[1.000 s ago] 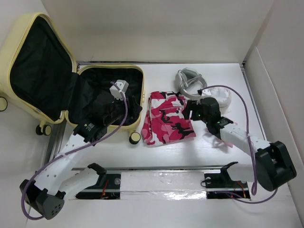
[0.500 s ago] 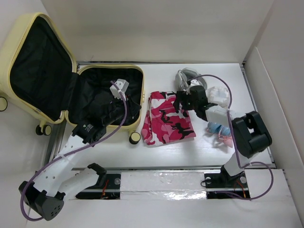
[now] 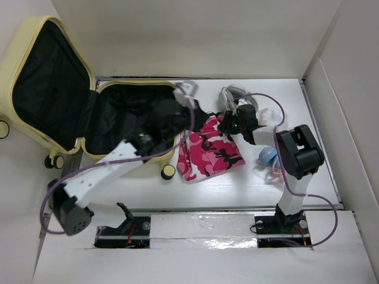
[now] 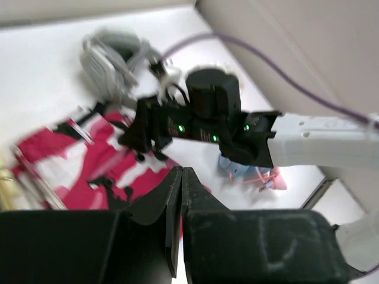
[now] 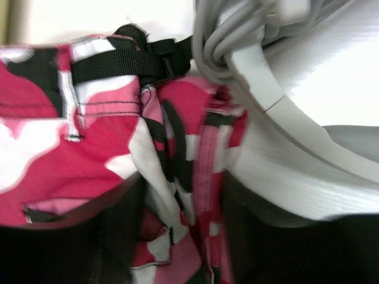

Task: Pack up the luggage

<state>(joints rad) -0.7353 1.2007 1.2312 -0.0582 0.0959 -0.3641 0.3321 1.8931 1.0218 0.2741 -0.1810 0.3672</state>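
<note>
The luggage [image 3: 168, 89], a pale-yellow suitcase, lies open at the left with its black-lined lid [image 3: 47, 77] leaning back. A pink, white and black camouflage cloth [image 3: 210, 151] lies on the table just right of it. My left gripper [image 4: 180, 173] is shut on nothing and hovers over the cloth's far edge; in the top view it [image 3: 198, 112] sits beside the suitcase's right rim. My right gripper [image 3: 228, 124] is at the cloth's far right corner. In its wrist view a bunched fold of cloth [image 5: 177, 177] lies between the dark fingers [image 5: 112, 236].
Grey headphones [image 3: 237, 97] with a cable lie right behind the cloth, touching its corner [image 5: 266, 89]. A white item [image 3: 277, 115] and a small blue-and-pink item [image 3: 269, 157] lie at the right. One suitcase wheel [image 3: 169, 171] sits by the cloth's near-left corner.
My left arm swung out of the suitcase to the right, over the cloth, and its jaws shut. My right gripper moved left to the cloth's far corner and is closing on it, bunching the fabric.
</note>
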